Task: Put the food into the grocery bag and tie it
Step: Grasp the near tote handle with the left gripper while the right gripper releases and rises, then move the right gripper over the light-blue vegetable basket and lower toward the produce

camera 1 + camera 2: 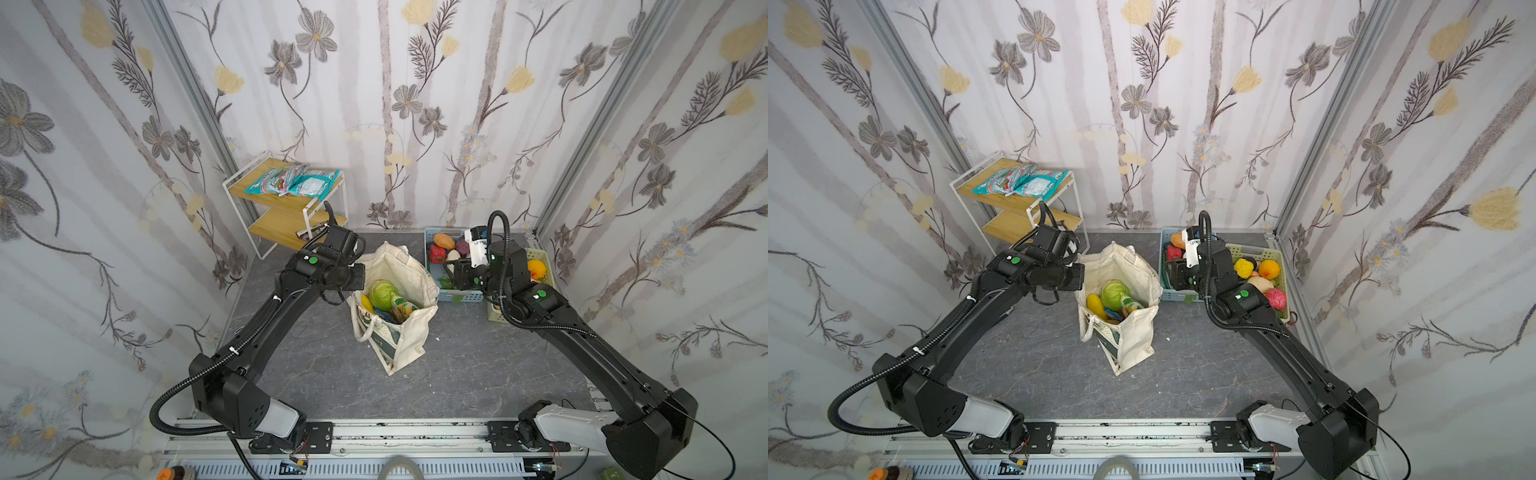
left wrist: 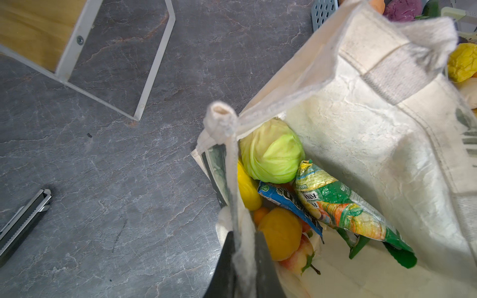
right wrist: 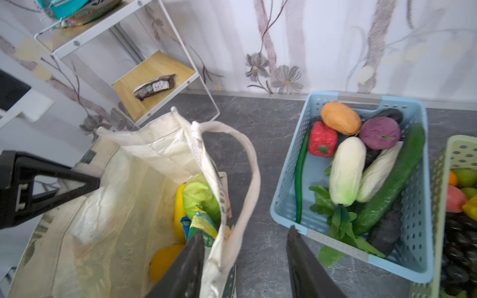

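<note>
Left claw [image 2: 244, 234] pinches grocery bag [image 2: 361, 129] fabric, hidden in top views.

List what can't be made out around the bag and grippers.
Both top views: left gripper hidden behind its own wrist.
Every view: whatever lies under the cabbage in the grocery bag.
In a top view: green basket mostly behind the right arm.
Right wrist view: shelf packet print blurred.

light: bright, diffuse | shadows: faint | top views: bowed edges | right wrist view: slightly blurred
</note>
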You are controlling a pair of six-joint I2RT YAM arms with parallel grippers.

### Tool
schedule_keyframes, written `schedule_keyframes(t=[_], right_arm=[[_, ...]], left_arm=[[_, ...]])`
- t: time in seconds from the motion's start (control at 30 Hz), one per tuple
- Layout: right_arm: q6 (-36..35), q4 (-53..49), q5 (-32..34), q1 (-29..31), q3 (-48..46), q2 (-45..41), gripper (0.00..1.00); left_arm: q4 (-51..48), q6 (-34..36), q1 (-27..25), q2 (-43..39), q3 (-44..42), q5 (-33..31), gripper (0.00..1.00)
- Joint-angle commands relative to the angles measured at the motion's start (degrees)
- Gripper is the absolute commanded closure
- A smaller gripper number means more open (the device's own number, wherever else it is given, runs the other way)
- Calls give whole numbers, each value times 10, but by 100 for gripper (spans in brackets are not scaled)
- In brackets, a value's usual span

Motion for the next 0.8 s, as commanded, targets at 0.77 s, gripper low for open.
schedule_keyframes(t=[0.77], right_arm=[[-28,-1,-5,-118,142,314,36]], left_arm=[[44,17,0,-29,-33,62,100]])
